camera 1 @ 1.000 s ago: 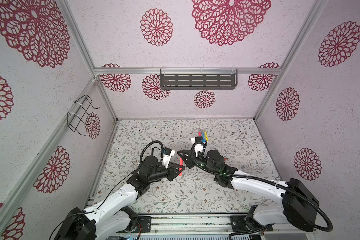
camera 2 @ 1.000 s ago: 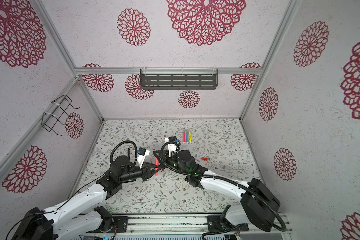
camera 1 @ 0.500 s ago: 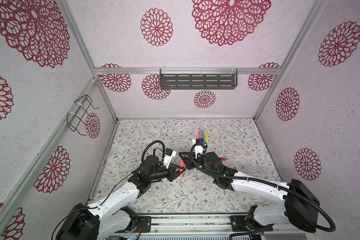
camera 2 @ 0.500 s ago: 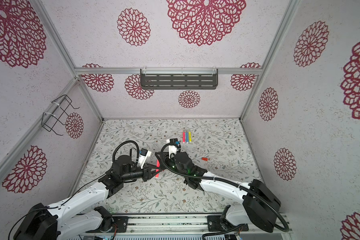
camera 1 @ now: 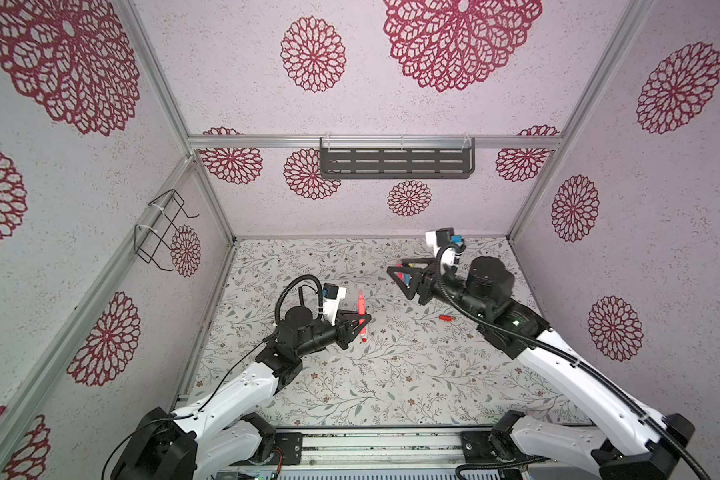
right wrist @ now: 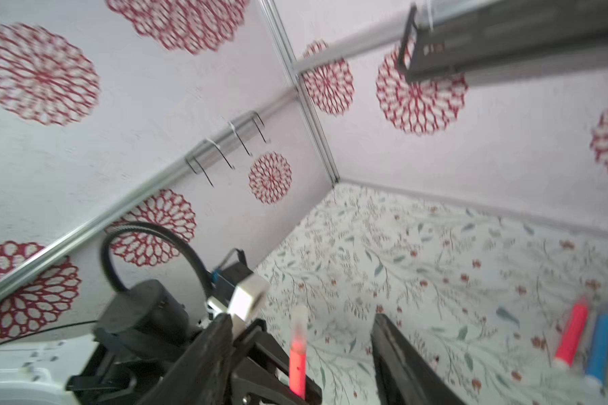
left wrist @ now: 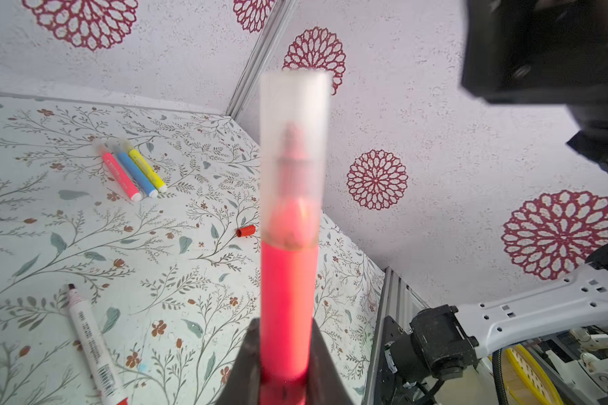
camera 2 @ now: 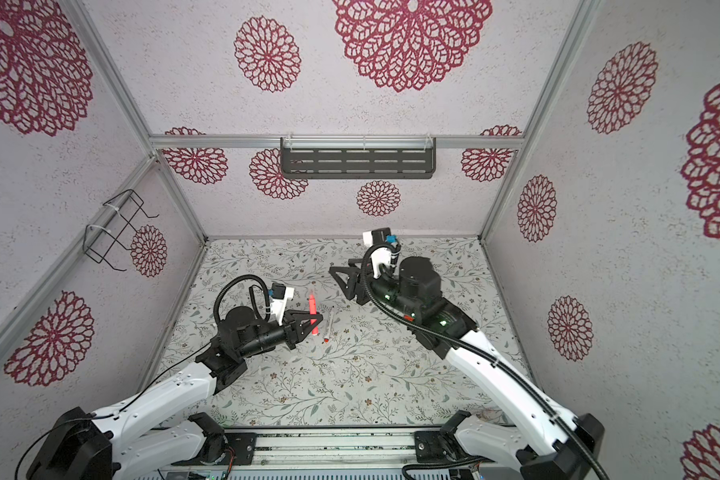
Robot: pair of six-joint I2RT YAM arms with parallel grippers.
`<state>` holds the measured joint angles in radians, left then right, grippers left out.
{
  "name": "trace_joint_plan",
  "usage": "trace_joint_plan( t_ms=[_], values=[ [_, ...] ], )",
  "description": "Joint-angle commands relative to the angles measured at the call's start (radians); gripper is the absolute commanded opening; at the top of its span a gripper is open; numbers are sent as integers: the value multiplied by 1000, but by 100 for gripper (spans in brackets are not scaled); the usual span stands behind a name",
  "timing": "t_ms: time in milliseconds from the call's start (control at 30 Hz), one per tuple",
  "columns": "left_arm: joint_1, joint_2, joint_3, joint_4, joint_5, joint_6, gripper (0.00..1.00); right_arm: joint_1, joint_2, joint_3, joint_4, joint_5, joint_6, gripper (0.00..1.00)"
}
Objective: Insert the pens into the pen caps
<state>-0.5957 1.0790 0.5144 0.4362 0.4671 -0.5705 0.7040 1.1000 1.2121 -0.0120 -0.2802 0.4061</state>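
Capping is looking nearly finished, as we are judging it. Three short slim marker pens, a pink one point(left wrist: 118, 173), a blue one point(left wrist: 136, 174) and a yellow one point(left wrist: 147, 170), are lying side by side and touching on the floral-patterned surface point(left wrist: 176, 280) towards the back wall point(camera 1: 350, 208). Each seems to be wearing a pale cap, though we are finding them too small to be sure. The left pincer point(camera 1: 364, 321) is gripping a fourth, a coral-red pen point(left wrist: 288, 298), with its jaws closed on the lower barrel, above the surface left of centre. A translucent tube cap point(left wrist: 294, 115) is sitting over the nib, seated down to the shoulder of the barrel. We are reading this pen as standing roughly upright, its long axis running crosswise to the fingers of the pincer, capped nib uppermost and tail end pointing down at the surface. The right pincer point(camera 1: 395, 267) is hanging open and empty, well apart from it and near the three lying pens. What we are counting as left: a longer white-barrelled marker point(camera 2: 329, 325) is lying flat just beside the left pincer, its dark nib bare and pointing toward the back wall. A small red cap point(camera 1: 445, 318) is lying alone on the right, well apart from it. We are guessing those two belong together, so one pairing is remaining, plus setting the held pen down.
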Motion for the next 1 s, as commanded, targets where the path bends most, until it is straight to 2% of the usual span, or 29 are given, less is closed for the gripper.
trace_joint_plan(
  t_ms=[0, 167, 300, 500, 967],
  values=[
    [-6, -30, 1, 70, 45, -1, 1, 4, 43, 7, -55, -110, -45, 62],
    [-8, -35, -5, 165, 90, -39, 1, 5, 51, -28, -37, -195, -41, 55],
    [-15, -27, 3, 176, 96, -48, 1, 6, 67, -53, -9, -254, -25, 50],
    [-24, -17, 14, 166, 85, -45, 1, 12, 88, -101, 36, -319, 0, 48],
    [-49, 28, 53, 155, 84, -33, 1, 46, 123, -158, 103, -324, 23, 39]
  ],
)
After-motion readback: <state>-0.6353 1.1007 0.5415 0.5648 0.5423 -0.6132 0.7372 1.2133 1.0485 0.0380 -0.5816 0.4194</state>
